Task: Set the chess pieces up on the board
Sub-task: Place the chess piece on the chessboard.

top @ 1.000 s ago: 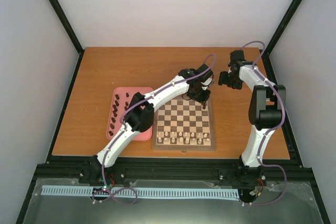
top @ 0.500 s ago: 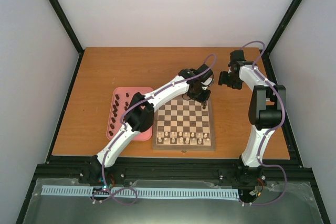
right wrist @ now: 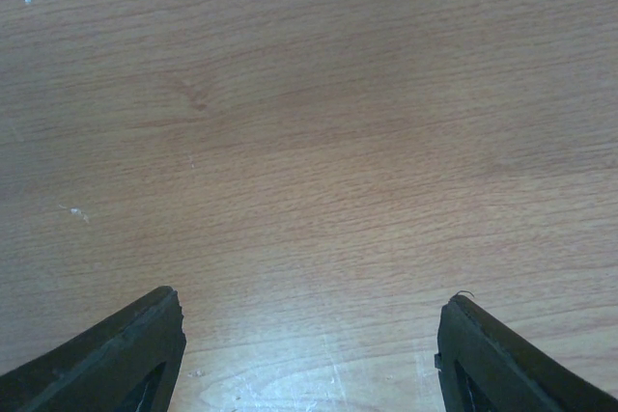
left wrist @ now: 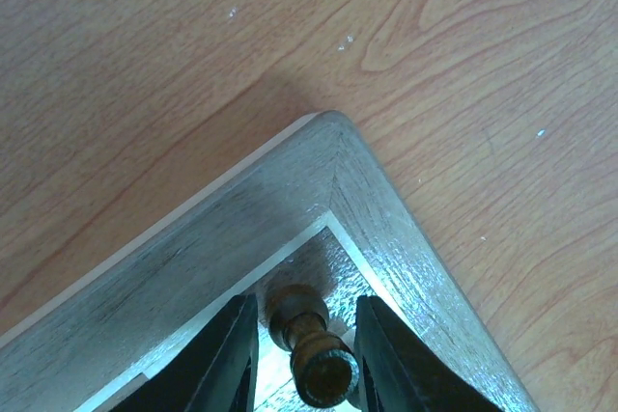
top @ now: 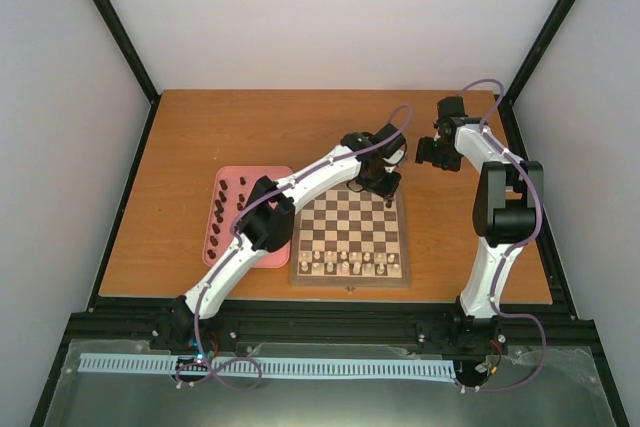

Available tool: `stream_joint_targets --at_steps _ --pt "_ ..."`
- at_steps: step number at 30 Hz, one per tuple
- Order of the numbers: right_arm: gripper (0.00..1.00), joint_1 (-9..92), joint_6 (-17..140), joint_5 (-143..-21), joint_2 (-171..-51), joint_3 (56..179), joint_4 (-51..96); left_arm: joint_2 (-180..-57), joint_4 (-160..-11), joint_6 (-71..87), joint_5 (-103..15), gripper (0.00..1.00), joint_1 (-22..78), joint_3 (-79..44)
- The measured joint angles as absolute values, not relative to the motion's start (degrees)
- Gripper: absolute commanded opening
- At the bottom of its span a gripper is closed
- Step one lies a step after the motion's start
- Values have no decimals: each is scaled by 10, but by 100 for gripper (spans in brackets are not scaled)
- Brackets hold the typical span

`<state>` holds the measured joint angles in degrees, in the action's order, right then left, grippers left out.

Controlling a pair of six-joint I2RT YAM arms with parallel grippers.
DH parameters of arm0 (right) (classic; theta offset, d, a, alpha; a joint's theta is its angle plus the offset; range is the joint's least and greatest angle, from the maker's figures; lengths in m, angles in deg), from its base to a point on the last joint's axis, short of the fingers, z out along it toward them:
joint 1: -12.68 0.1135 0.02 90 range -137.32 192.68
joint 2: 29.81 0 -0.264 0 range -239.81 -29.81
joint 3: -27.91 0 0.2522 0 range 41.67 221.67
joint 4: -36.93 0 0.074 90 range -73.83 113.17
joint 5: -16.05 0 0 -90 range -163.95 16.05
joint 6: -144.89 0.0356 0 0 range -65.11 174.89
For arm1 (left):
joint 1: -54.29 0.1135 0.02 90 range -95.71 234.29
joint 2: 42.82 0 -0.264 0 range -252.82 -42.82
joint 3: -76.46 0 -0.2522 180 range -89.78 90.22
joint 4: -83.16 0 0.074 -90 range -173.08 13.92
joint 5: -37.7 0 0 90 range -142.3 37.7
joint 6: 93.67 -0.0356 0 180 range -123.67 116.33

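Since a second ago the left gripper (top: pixel 386 188) has stayed in place and its jaws have begun to part; nothing else has shifted. Nearest, cream pieces (top: pixel 345 265) stand along the near rows of the board (top: pixel 348 278). To the left, just beside the board, the pink tray (top: pixel 250 173) holds the remaining dark chess pieces (top: pixel 216 225). On the board's far right corner square, one dark piece (left wrist: pixel 301 327) stands upright between the left jaws. They are slightly open, with a sliver of gap on one side, so the piece looks released rather than gripped. Farther right, the right gripper (right wrist: pixel 311 301) hangs over bare table (right wrist: pixel 309 94), its jaws wide apart and empty. The pieces look like light, hard, smooth wood and should tip easily. They are best pinched at the narrow waist below the head, from straight above.
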<state>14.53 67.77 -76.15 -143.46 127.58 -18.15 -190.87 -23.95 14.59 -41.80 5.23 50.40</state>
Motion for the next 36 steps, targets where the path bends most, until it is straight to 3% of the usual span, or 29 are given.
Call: stream_joint_targets --at_steps 8,15,31,34,36 --pt "72 145 678 -761 -1435 1276 -182 -1909 -241 145 -418 32 52 504" --pt "72 145 678 -762 -1435 1276 -182 -1908 -241 144 -416 46 52 504" --pt "72 145 678 -763 -1435 1276 -182 -1865 -229 124 -440 60 58 503" --pt "72 145 678 -763 -1435 1276 -181 -1818 -225 117 -454 73 69 498" --pt "72 145 678 -764 -1435 1276 -181 -1774 -222 109 -468 74 83 488"
